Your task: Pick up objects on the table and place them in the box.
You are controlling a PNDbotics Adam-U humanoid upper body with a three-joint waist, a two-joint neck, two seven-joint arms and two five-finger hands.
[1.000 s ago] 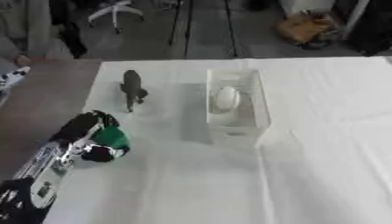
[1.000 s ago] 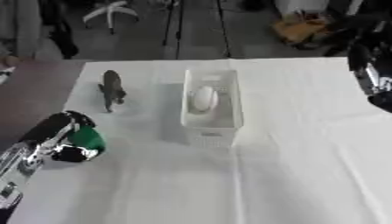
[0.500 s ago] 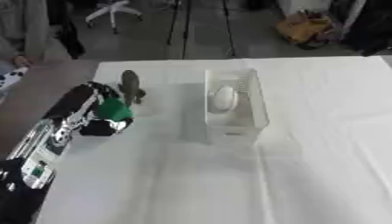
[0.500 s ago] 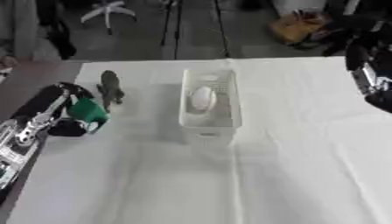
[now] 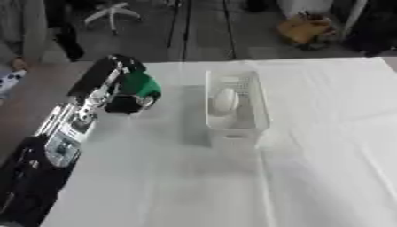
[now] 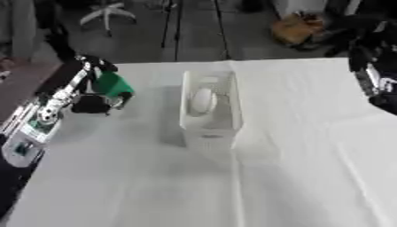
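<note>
My left hand [image 5: 116, 91] is raised over the left part of the table, its fingers curled round a green object [image 5: 141, 84]. It hovers just left of the white box [image 5: 264, 119], apart from it. A white oval object [image 5: 224, 100] lies inside the box. The small grey figure that stood on the table is hidden behind my left hand and arm. My right hand [image 6: 375, 74] shows at the right edge of the right eye view, above the table's far right side; I cannot make out how it is held.
The white tablecloth [image 5: 318, 159] spreads in front and to the right of the box. The table's left edge [image 5: 54, 102] runs beside my left arm. An office chair [image 5: 113, 9], a tripod and a brown bag [image 5: 304, 27] stand on the floor beyond.
My left hand has lifted the green object and carried it away from me and right, toward the box. It now covers the grey figure. The right hand has not moved.
</note>
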